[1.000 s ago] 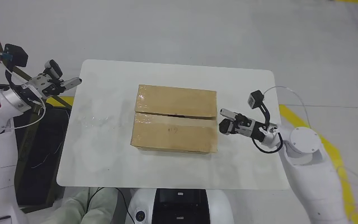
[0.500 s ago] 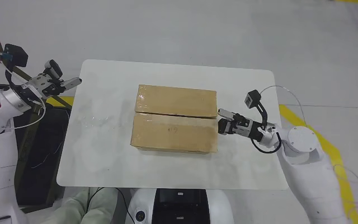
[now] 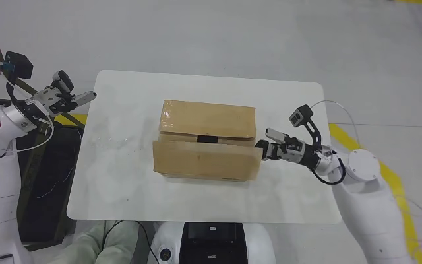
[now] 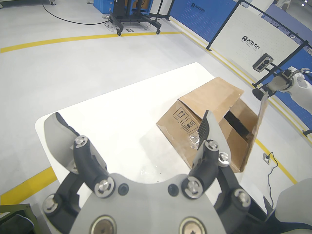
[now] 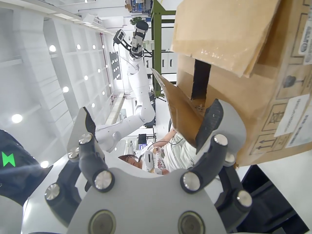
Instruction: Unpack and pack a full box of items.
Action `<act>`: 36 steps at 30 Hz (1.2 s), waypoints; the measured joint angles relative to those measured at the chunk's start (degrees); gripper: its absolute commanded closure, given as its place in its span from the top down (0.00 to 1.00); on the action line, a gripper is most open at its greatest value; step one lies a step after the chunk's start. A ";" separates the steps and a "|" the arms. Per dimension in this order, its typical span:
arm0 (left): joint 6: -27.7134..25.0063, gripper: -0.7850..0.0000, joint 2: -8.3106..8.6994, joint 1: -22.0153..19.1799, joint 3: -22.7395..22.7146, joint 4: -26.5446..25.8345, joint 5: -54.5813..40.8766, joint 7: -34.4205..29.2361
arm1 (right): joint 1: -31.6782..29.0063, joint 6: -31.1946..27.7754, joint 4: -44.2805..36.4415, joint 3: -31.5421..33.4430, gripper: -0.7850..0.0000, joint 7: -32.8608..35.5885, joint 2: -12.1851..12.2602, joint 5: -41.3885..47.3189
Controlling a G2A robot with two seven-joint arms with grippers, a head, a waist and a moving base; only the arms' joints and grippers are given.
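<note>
Your right claw (image 3: 264, 149) (image 5: 150, 110) stands wide, its fingers well apart, at the right end of the box (image 3: 198, 112) (image 4: 207, 98) (image 5: 256, 98). The corner of the near flap (image 3: 201, 160) (image 4: 260, 113) (image 5: 180, 108) sits between the fingers, against one pad (image 5: 207, 122) - you have nothing clamped. That flap tilts up off the box top, hinged along the side that faces the table's (image 3: 132, 185) (image 4: 121, 98) near edge. The far flap (image 3: 227, 122) lies flat and closed. Between the two flaps a dark gap (image 3: 208, 138) shows; you cannot make out what lies inside. The box itself sits in the middle of the table, long sides running along the near and far edges. Your left claw (image 3: 82, 98) (image 4: 129, 118) is also spread wide and holds nothing - it hangs at the table's far-left corner, well apart from the box.
</note>
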 measured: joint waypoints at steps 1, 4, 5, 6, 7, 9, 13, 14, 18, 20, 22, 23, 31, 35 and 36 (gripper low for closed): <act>0.00 1.00 0.00 0.00 0.00 0.00 0.00 0.00 | 0.08 -0.21 0.16 -0.14 1.00 0.47 0.00 0.64; 0.00 1.00 0.00 0.00 0.00 0.00 0.00 0.00 | 0.32 -0.62 0.60 -0.47 1.00 2.15 0.01 2.35; 0.00 1.00 0.00 0.00 0.00 0.00 0.00 0.00 | 0.39 -0.72 0.73 -0.55 1.00 2.66 0.02 2.83; 0.00 1.00 0.00 0.00 0.00 0.00 0.00 0.00 | 0.46 -0.81 0.80 -0.61 1.00 3.13 0.03 3.19; 0.00 1.00 0.00 0.00 0.00 0.00 0.00 0.00 | 0.53 -0.91 0.81 -0.72 1.00 3.77 0.06 3.55; 0.00 1.00 0.00 0.00 0.00 0.00 0.00 0.00 | 0.61 -1.02 0.67 -0.88 1.00 4.70 0.11 3.99; 0.00 1.00 0.00 0.00 0.00 0.00 0.00 0.00 | 0.89 -1.18 -0.23 -1.42 1.00 7.43 0.24 4.86; 0.00 1.00 0.00 0.00 0.00 0.00 0.00 0.00 | 1.02 -1.19 -0.45 -1.57 1.00 8.14 0.27 5.05; 0.00 1.00 0.00 0.00 0.00 0.00 0.00 0.00 | 1.61 -1.11 -1.63 -2.31 1.00 10.81 0.39 5.43; 0.00 1.00 0.00 0.00 0.00 0.00 0.00 0.00 | 1.86 -0.87 -2.37 -2.83 1.00 12.14 0.45 5.61; 0.00 1.00 0.00 0.00 0.00 0.00 0.00 0.00 | 1.95 -0.51 -3.30 -3.46 1.00 13.21 0.53 5.26; 0.00 1.00 0.00 0.00 0.00 0.00 0.00 0.00 | 1.97 -0.29 -3.70 -3.78 1.00 13.64 0.56 5.04; 0.00 1.00 0.00 0.00 0.00 0.00 0.00 0.00 | 3.08 1.25 -7.46 -7.45 1.00 17.99 0.85 1.77; 0.00 1.00 0.00 0.00 0.00 0.00 0.00 0.00 | 3.65 1.41 -8.35 -9.49 1.00 19.15 0.99 -1.19; 0.00 1.00 0.00 0.00 0.00 0.00 0.00 0.00 | 3.80 1.18 -8.45 -10.12 1.00 19.63 1.02 -2.13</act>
